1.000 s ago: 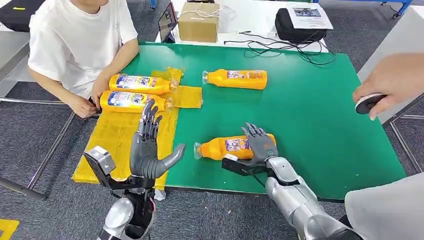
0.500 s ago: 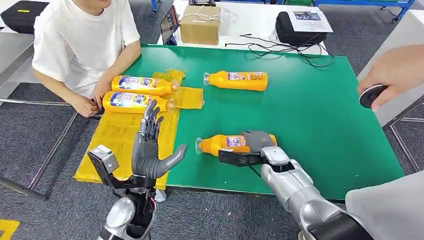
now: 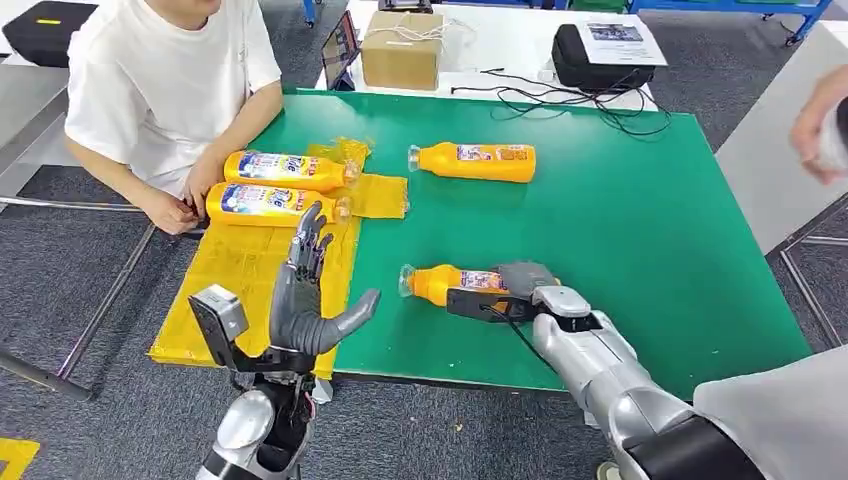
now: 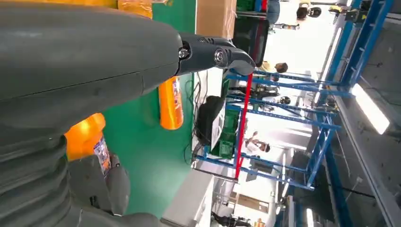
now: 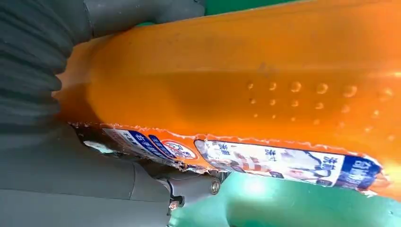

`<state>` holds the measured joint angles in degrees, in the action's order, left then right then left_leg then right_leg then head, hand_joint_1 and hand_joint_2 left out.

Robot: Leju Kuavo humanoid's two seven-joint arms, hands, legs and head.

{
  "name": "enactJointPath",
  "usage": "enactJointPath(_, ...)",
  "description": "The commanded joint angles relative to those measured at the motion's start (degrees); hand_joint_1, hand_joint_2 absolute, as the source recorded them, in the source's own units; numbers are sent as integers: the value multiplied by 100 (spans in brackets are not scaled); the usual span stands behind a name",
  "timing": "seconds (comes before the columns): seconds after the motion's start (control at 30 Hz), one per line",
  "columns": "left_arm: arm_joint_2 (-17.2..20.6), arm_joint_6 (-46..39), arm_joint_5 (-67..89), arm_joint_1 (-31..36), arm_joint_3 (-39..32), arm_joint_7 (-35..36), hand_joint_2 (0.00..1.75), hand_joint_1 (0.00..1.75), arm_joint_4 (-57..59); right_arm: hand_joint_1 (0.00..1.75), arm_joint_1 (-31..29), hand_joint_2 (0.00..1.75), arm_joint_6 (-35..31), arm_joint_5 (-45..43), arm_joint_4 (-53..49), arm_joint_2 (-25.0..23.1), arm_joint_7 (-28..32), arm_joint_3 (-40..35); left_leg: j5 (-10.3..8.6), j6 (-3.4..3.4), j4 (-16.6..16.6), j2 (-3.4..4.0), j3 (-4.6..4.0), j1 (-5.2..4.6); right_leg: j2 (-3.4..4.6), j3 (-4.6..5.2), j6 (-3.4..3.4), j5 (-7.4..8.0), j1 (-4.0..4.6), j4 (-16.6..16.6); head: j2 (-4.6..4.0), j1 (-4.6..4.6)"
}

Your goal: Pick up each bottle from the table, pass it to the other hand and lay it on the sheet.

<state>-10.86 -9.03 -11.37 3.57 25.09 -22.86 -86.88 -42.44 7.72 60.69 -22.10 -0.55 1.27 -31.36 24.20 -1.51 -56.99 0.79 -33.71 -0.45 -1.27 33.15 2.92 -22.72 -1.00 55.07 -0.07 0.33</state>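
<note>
On the left, two bottles [image 3: 272,186] already lay on the yellow sheet [image 3: 240,275]. The left hand [image 3: 305,300] waited upright above the sheet's near edge, fingers apart, holding nothing. Further right, the right hand [image 3: 520,283] was wrapped over the base end of the near bottle [image 3: 450,283], which lay on its side on the green surface [image 3: 620,230]. A good lift would likely want a firm wrap first, with the neck kept free for the left hand.

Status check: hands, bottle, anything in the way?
Right hand gripping near bottle on the green table. Left hand open, raised over sheet. Path between them clear.
</note>
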Motion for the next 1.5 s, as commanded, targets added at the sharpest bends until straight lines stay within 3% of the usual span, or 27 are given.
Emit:
enactJointPath(0.03,225,218,-260,-166,131,389,175,0,268,175,1188,175,-633,-2298,-695,-232,2232,1627,-2,11,17,-22,22,13,-11,-31,-11,-1,12,-22,0,0)
enactJointPath(0.13,189,304,-402,-726,113,812,175,0,531,175,2294,175,-736,-3174,-2716,-486,2309,1657,13,13,21,15,47,21,26,-57,-13,1,19,-32,0,4)
enactJointPath(0.2,112,328,-1323,-1001,-15,1230,175,0,861,175,2789,175,-800,-3835,-3851,-635,2365,1568,33,22,27,31,52,17,42,-55,-17,-1,14,-28,0,4)
enactJointPath(0.27,123,28,-1908,-1207,-195,835,175,0,1024,175,3001,175,-892,-4331,-4587,-705,2281,1321,46,31,23,53,50,14,54,-39,-19,-8,12,-18,0,0)
enactJointPath(0.33,349,263,-1938,-1298,25,661,175,0,813,175,3026,175,-952,-4404,-4923,-646,2250,984,50,34,10,43,31,16,45,-20,-22,-21,14,-2,0,0)
enactJointPath(0.47,557,427,-1514,-1372,430,544,175,0,482,175,2904,175,-727,-4341,-4717,-491,2203,572,39,25,5,28,-41,22,29,41,-20,-20,22,1,0,-2)
enactJointPath(0.6,618,490,-1482,-1345,680,670,175,0,446,175,2796,175,-425,-3999,-4301,-171,2162,126,47,26,3,24,-36,24,30,32,-22,-27,23,-1,0,2)
enactJointPath(0.67,626,483,-1480,-1237,824,681,175,0,424,175,2665,175,-641,-3646,-3801,-166,2243,-29,39,23,9,18,-46,20,21,39,-20,-20,19,-6,0,0)
enactJointPath(0.87,257,308,-1686,-732,644,864,175,0,491,175,2541,175,-371,-3555,-3256,-350,2502,-532,37,25,4,18,-57,18,22,49,-23,-17,18,-3,0,0)
enactJointPath(1.37,83,-310,-1282,-574,625,507,175,0,690,175,2275,175,-314,-3557,-3001,-454,2541,-1287,39,25,3,23,-56,19,26,50,-22,-18,19,-2,0,0)
enactJointPath(1.4,88,-314,-1266,-566,639,505,175,35,729,175,2278,175,-311,-3609,-3060,-470,2554,-1282,36,22,6,23,-61,14,23,57,-20,-16,15,-2,0,0)
enactJointPath(1.43,78,-316,-1254,-555,645,496,175,164,777,175,2274,175,-305,-3686,-3174,-464,2565,-1300,41,27,5,19,-48,19,26,43,-25,-21,19,-2,0,0)
enactJointPath(1.5,78,-316,-1249,-554,648,492,175,164,789,175,2268,175,-303,-3700,-3198,-466,2558,-1297,36,22,5,23,-63,16,24,59,-20,-16,17,-2,0,0)
